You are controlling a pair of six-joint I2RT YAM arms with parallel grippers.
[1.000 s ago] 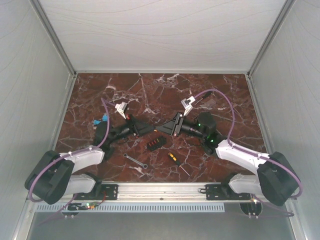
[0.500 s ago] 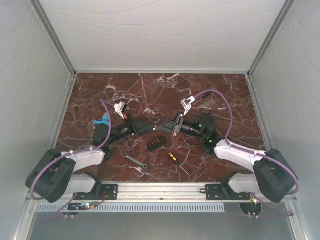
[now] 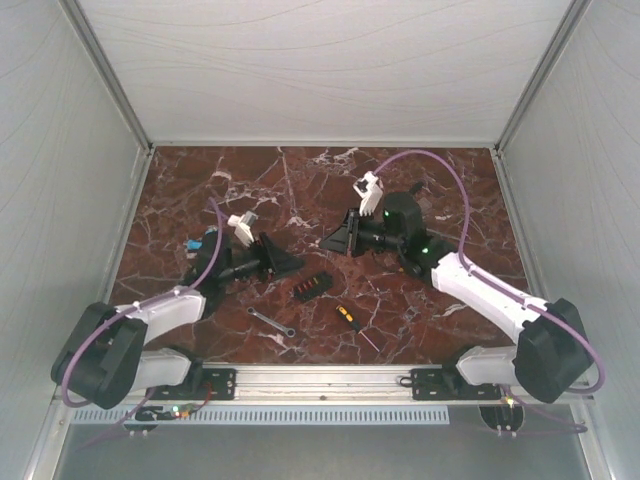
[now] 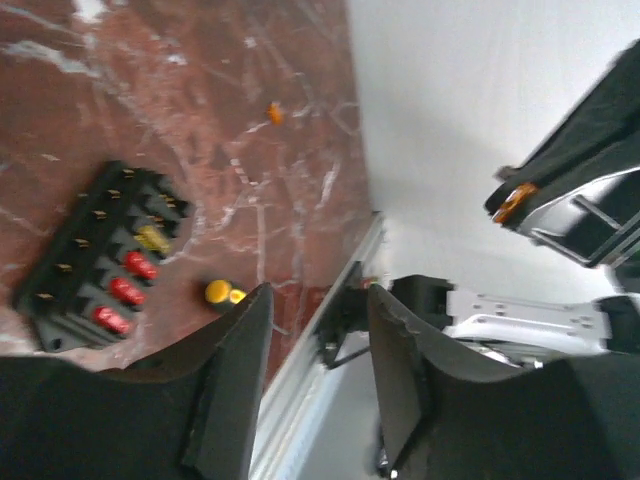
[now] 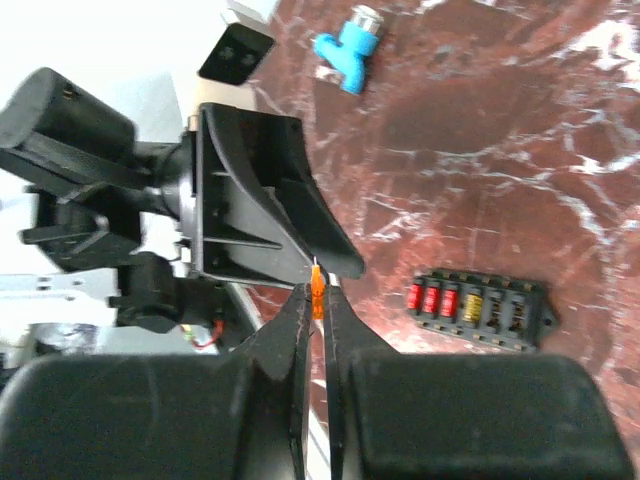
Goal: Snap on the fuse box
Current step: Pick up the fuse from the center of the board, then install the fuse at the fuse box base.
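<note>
Lying on worktop (image 3: 300, 180): fuse box (image 3: 312, 287), near open, empty left claw (image 4: 318, 310) and right claw (image 5: 317, 302) pinching orange fuse (image 5: 317, 290); wrench (image 3: 271, 321), screwdriver (image 3: 350, 319) beside; blue fitting (image 5: 346, 47) apart.

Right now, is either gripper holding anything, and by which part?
The right gripper pinches a small orange fuse by its body, at the jaw tips; the left gripper is open, empty.
</note>
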